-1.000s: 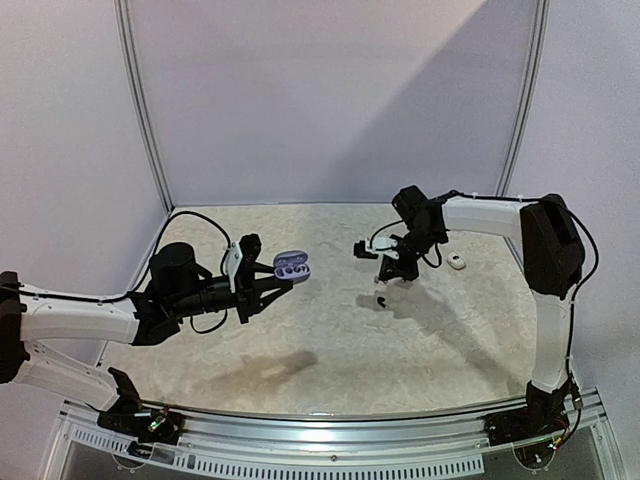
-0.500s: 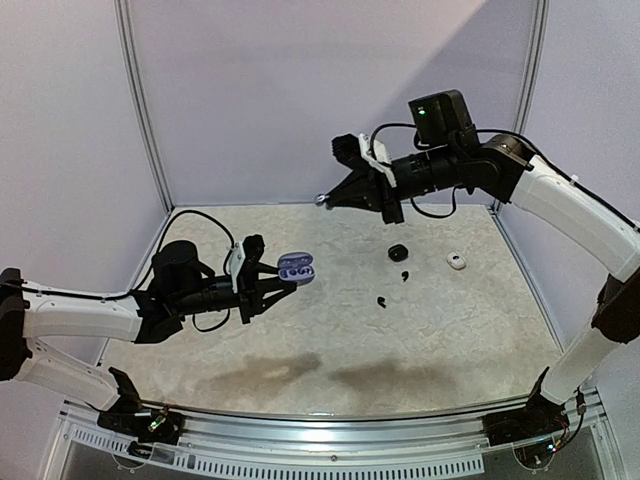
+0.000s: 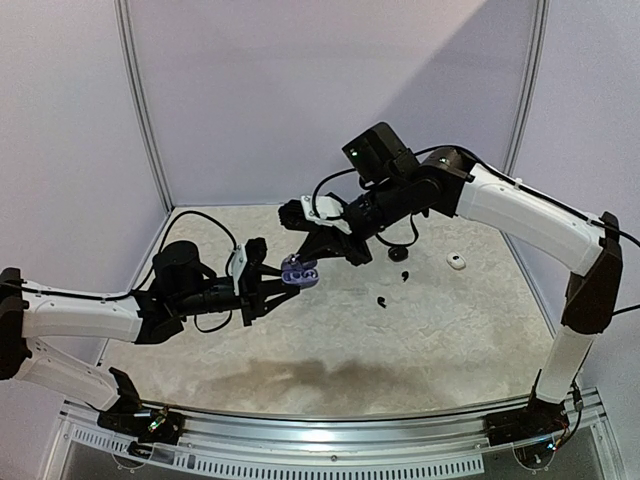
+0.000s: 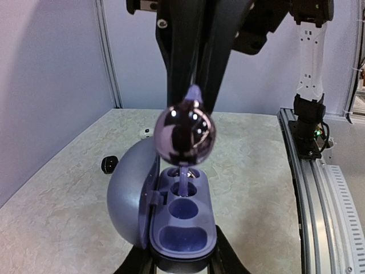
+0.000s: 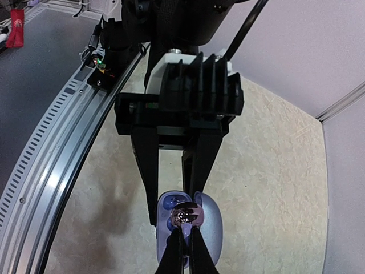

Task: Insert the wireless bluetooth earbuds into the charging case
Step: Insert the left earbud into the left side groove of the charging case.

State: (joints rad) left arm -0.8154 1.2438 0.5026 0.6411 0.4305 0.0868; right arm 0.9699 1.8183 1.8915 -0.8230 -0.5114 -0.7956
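Swung in, the right gripper (image 5: 185,240) pinches an earbud (image 4: 186,127) above the charging case (image 4: 182,228) clamped by the left gripper (image 3: 272,284); off-centre, it could miss.

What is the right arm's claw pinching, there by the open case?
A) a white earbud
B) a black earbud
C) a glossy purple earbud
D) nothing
C: the right gripper is shut on a glossy purple earbud, poised at the open charging case that the left gripper holds.

A robotics lab cell, shown by plain panel walls (image 3: 330,100), an aluminium rail (image 4: 319,182) and a marble-patterned tabletop (image 3: 450,330).
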